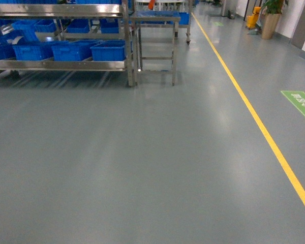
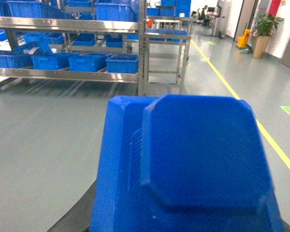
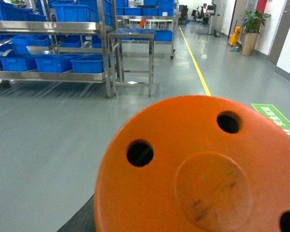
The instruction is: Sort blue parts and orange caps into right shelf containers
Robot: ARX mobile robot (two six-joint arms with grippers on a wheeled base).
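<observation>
A chunky blue part (image 2: 198, 154) fills the lower left wrist view, held up off the floor right in front of the camera. It hides the left gripper's fingers. An orange cap (image 3: 203, 169) with round holes in its face fills the right wrist view the same way, and it hides the right gripper's fingers. Neither arm shows in the head view. Blue crates (image 1: 109, 51) sit on a steel shelf rack (image 1: 61, 64) far ahead on the left; the same crates (image 2: 123, 63) and crates (image 3: 87, 64) show in both wrist views.
A small steel table (image 1: 155, 20) stands just right of the rack. A yellow floor line (image 1: 259, 127) runs down the right side, with a green floor sign (image 1: 301, 104) beyond it. A potted plant (image 1: 270, 20) stands at the far right wall. Grey floor lies between me and the rack.
</observation>
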